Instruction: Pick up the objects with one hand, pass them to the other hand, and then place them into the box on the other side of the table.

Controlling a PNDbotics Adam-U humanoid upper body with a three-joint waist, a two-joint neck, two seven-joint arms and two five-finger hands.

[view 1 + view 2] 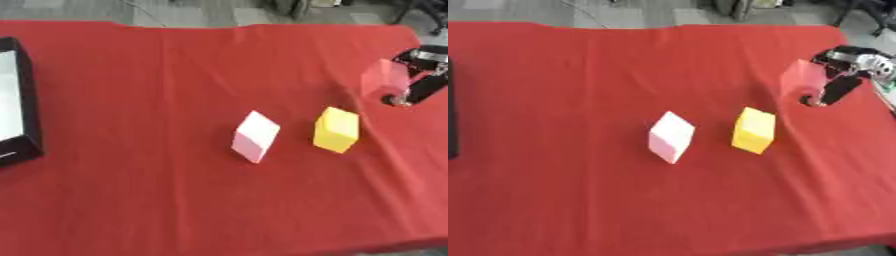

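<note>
On the counter (131,200), draped in a red cloth, the robot's right hand (852,65) comes in from the upper right and appears to be curled round a red block (802,77), which sits against the near side of the hand at the counter's right edge; the block's colour is close to that of the cloth, so whether it is already lifted clear or resting on the cloth cannot be told. Two more blocks wait near the middle: a yellow block (337,129) sitting flat on the cloth, and just to its left, apart from it, a white and pink block (255,136) tilted on a corner. The black box (22,107) with its pale inside lies at the far left edge, well apart from everything else, so the whole width of the counter lies between the held block and its goal. The left hand shows in neither view. Judging from this, the step in hand is the pick-up on the right side; the coming move would call for carrying the red block leftward toward the middle, where the left hand must come in to take it, since the box lies on the left arm's side and beyond the right arm's easy reach.
</note>
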